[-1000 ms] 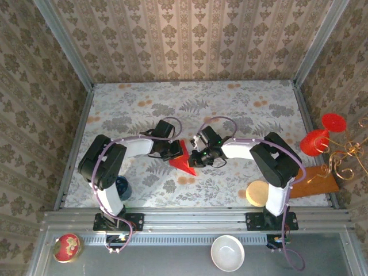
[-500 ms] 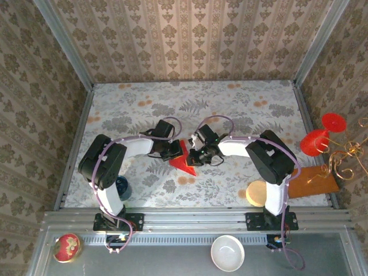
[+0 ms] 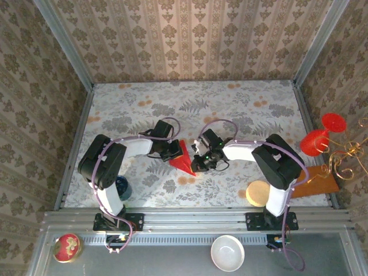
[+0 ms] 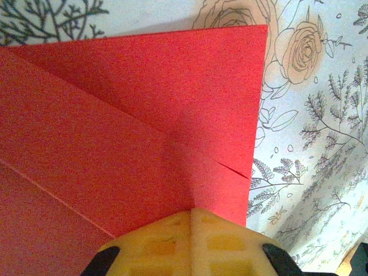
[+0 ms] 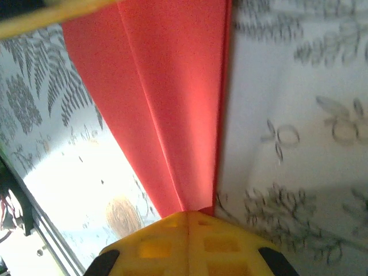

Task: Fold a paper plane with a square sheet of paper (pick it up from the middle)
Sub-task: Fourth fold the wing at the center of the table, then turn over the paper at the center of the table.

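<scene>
Yellow-tipped and closed tight, my right tool (image 5: 188,221) sits at the narrow nose of the paper plane (image 5: 167,103). I cannot tell whether it pinches a layer or merely presses the paper against the desk (image 5: 287,115). My left tool (image 4: 191,221) is likewise closed, with nothing visibly between its jaws, and its tip rests on the wide end, where overlapping flaps and a small notch in the edge show. Seen from above, the half-folded red dart lies flat in the middle of the desk between the two tools, both touching it. My worry is drag: if one tool slides sideways while the other pins, I judge the thin sheet could buckle or tear from that notch. If either lifts off too soon, the flaps may spring open and the creases end up skewed, leaving a lopsided plane.
</scene>
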Tool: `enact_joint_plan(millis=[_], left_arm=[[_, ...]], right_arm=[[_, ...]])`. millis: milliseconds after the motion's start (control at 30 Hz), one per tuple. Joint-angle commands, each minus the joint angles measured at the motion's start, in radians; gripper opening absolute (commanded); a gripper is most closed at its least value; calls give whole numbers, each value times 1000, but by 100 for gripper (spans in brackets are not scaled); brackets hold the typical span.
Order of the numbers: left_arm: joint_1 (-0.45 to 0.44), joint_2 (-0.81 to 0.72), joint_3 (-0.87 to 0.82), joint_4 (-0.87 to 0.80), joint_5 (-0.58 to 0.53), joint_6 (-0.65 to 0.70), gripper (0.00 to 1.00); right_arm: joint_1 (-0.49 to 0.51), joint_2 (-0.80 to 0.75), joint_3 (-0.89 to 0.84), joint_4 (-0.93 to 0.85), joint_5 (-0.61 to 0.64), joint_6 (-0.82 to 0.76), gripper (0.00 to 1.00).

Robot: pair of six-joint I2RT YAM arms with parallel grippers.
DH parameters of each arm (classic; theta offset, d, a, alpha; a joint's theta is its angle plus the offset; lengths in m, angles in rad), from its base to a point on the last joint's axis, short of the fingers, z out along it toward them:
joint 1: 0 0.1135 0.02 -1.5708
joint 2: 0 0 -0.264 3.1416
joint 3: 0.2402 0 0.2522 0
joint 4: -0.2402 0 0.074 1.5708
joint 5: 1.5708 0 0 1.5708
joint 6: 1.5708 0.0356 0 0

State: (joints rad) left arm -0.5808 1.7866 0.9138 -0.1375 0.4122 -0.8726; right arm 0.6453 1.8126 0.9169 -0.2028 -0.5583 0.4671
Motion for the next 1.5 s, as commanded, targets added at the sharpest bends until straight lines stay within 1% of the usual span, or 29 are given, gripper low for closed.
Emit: enact_joint_plan(millis=[0,300,467,633,700,800,900,967,1100,1267,1467], left_arm=[[9,61,-64,-122,-95,-19,7],[7,59,-57,-104,-73,-6,7],[7,51,-41,-105,-63,10,6],[3,18,-7,-96,-22,35,7],[2,-19,13,-74,3,30,9],[3,-95,28,-36,12,10,15],[14,-181,4,-14,-29,-24,23],[30,-234,-36,8,-50,-48,27],[73,-342,-151,45,-75,-95,35],[112,-458,-274,70,-87,-137,49],[119,-513,-341,100,-81,-164,56]], right_arm=[[14,-20,-73,-160,-27,-24,5],[14,-81,-144,-187,-5,-23,5],[12,-146,-148,-146,6,0,7],[-18,-228,-159,-46,37,67,13],[-33,-248,-153,4,55,96,20],[-48,-236,-127,73,72,128,27],[-55,-192,-98,150,79,150,37],[-57,-156,-68,192,68,154,40],[-57,-70,9,215,30,126,40],[-57,35,113,186,-23,59,38],[-58,84,161,153,-66,-12,34]])
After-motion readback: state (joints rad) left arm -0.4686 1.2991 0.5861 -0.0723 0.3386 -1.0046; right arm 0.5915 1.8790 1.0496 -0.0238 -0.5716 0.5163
